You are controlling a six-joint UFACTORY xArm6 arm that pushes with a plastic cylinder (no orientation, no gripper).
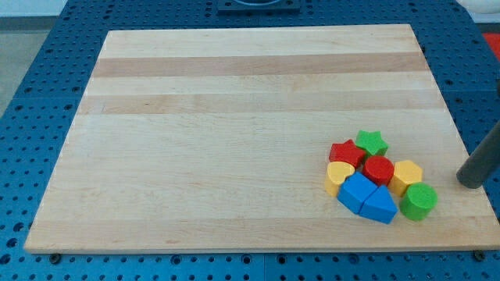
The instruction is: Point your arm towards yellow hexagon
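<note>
The yellow hexagon (406,175) lies at the right side of a tight cluster of blocks near the board's lower right. My rod comes in from the view's right edge; my tip (469,182) rests on the board a little to the right of the yellow hexagon, not touching it. Packed around the hexagon are a red cylinder (378,168), a green cylinder (418,201), a green star (372,142), a red star-like block (346,153), a yellow heart (338,176), a blue block (358,191) and a blue triangle (380,206).
The wooden board (234,125) lies on a blue perforated table (31,94). The board's right edge runs just right of my tip, and its bottom edge is close below the cluster.
</note>
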